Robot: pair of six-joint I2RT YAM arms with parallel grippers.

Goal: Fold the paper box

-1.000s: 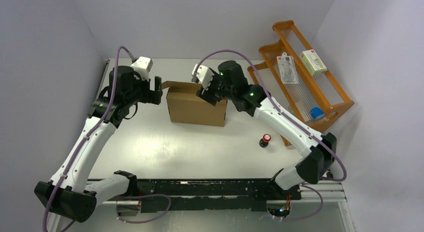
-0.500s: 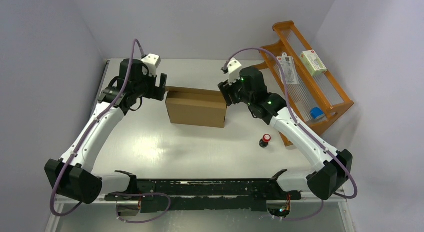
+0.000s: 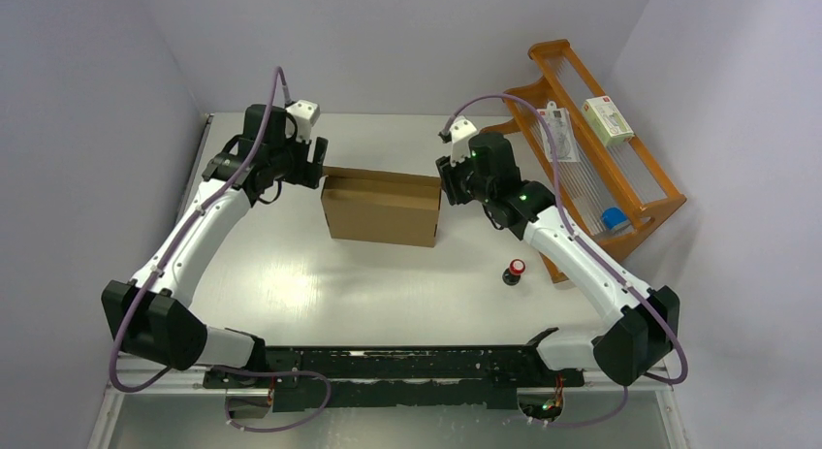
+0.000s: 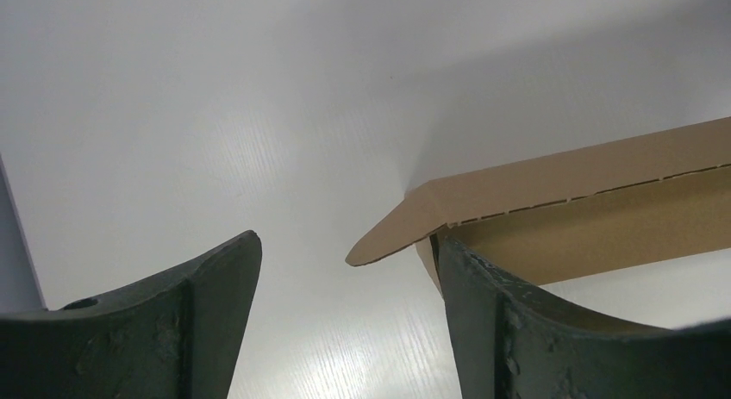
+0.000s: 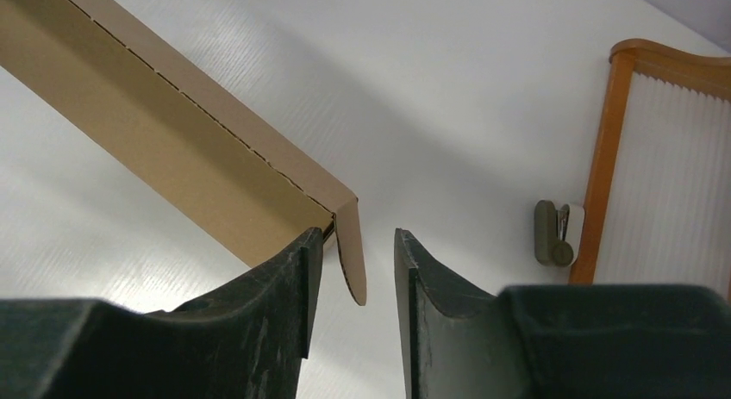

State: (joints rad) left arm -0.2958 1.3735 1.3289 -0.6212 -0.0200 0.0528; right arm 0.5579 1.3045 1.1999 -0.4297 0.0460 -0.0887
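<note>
The paper box (image 3: 381,208) is a brown cardboard box standing mid-table with its lid down. My left gripper (image 3: 316,166) is at its back left corner, open wide. In the left wrist view a rounded side tab (image 4: 388,240) pokes out between the fingers, and the right finger (image 4: 483,313) sits against the box corner. My right gripper (image 3: 444,182) is at the back right corner. In the right wrist view its jaws are narrow but open around the other tab (image 5: 352,257). That tab lies close to the left finger (image 5: 284,304), with a gap to the right one.
An orange wooden rack (image 3: 635,211) stands at the right, holding a white-and-green carton (image 3: 608,119), a packet (image 3: 556,134) and a blue item (image 3: 613,218). A small red-capped object (image 3: 514,271) sits on the table right of the box.
The right gripper swung out from the box top to its back right corner. The raised back flap came down flat. The right jaws narrowed; the left closed slightly.
</note>
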